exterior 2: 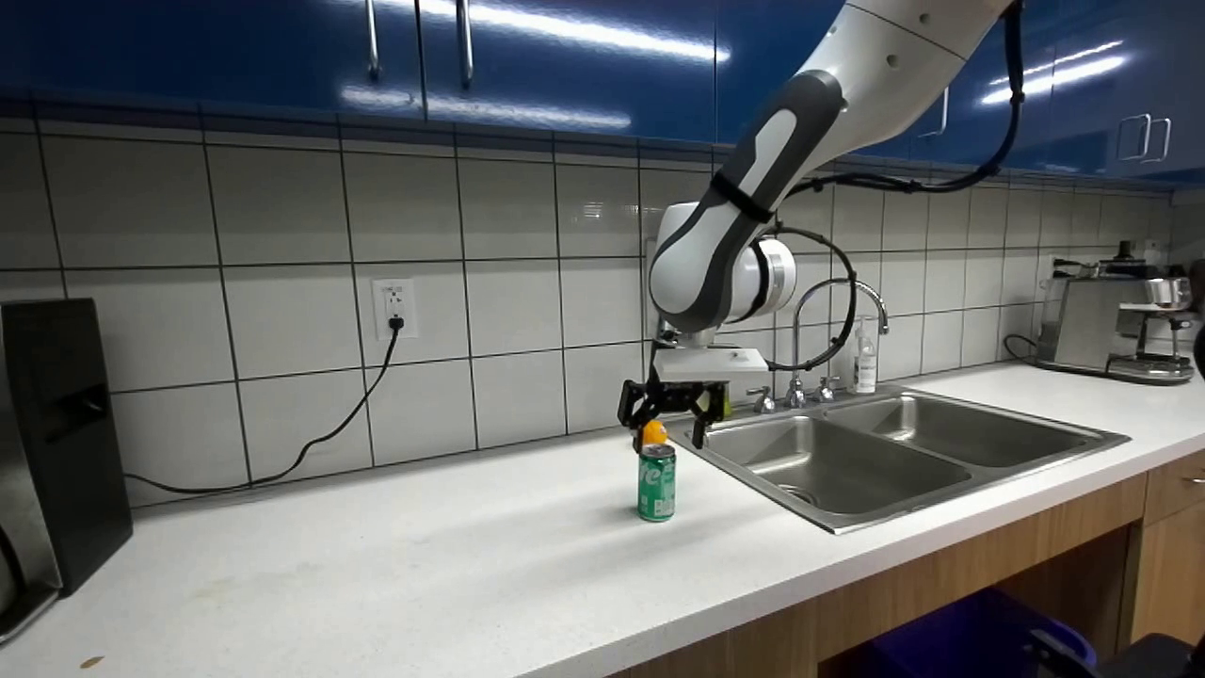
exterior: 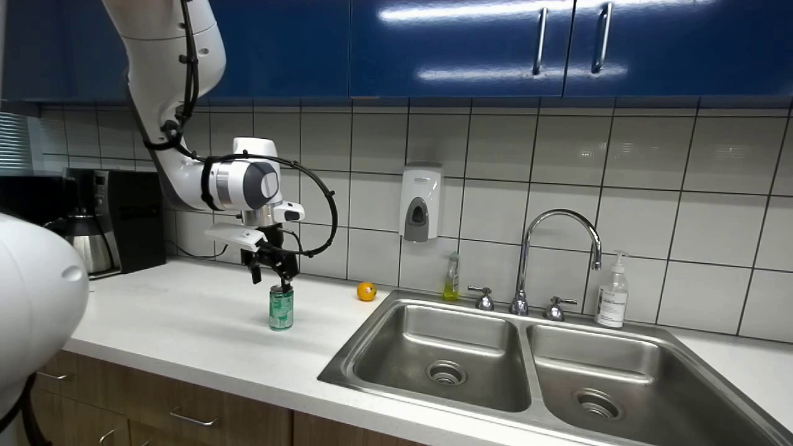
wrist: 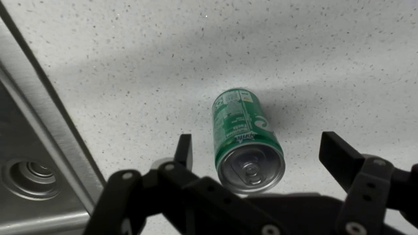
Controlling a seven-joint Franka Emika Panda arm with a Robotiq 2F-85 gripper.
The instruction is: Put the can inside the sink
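The green can (exterior: 281, 308) stands upright on the white counter, left of the sink (exterior: 409, 367) in an exterior view. It also shows in an exterior view (exterior 2: 657, 483) and in the wrist view (wrist: 240, 122), with its silvery top toward the camera. My gripper (exterior: 271, 282) is open with its fingertips around the height of the can's top; it also shows in an exterior view (exterior 2: 670, 439). In the wrist view the gripper (wrist: 258, 153) has one finger on each side of the can, with gaps on both sides. The sink's rim (wrist: 45, 111) runs along the left there.
A small orange round object (exterior: 366, 291) lies on the counter by the tiled wall. A chrome faucet (exterior: 521, 272), a small yellow-green bottle (exterior: 451, 282) and a pump bottle (exterior: 612, 300) stand behind the sink. A black appliance (exterior: 133, 217) stands at the counter's far left.
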